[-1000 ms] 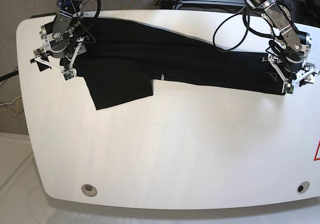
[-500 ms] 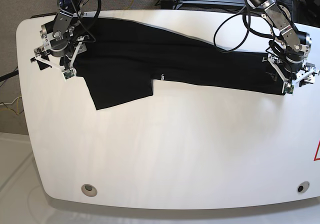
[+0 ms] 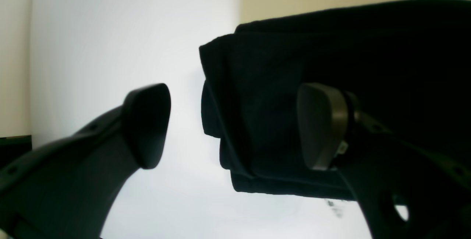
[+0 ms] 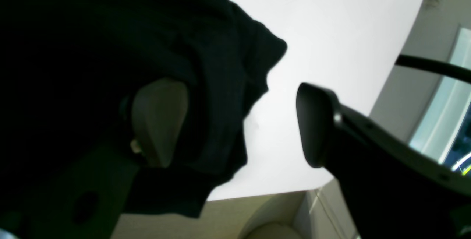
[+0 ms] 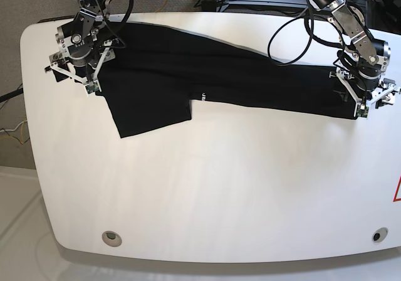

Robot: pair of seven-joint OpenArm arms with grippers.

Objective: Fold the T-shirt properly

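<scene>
Both grippers wide open, nothing held. Left gripper (image 5: 368, 98) sits at the T-shirt's (image 5: 207, 74) end near the surface's (image 5: 219, 187) edge: in its wrist view one finger (image 3: 322, 125) is over the cloth, the other (image 3: 147, 121) over bare surface, so the folded hem edge lies between the jaws, not pinched. Right gripper (image 5: 76, 74) mirrors that at the opposite end: one finger (image 4: 160, 121) on the black fabric, the other (image 4: 312, 121) clear of it, bunched corner between them.

Risks:
- Hem at both ends is stacked in layers; closing shallow likely catches only the top layer and the fold peels apart on lift.
- Right-side corner is rumpled, so a bite there may carry the wrinkle into the next fold.
- Uneven lift between arms would skew the long band.

T-shirt lies as a long band across the back of the surface, one sleeve flap sticking forward near the right gripper, small white lettering mid-edge.
</scene>
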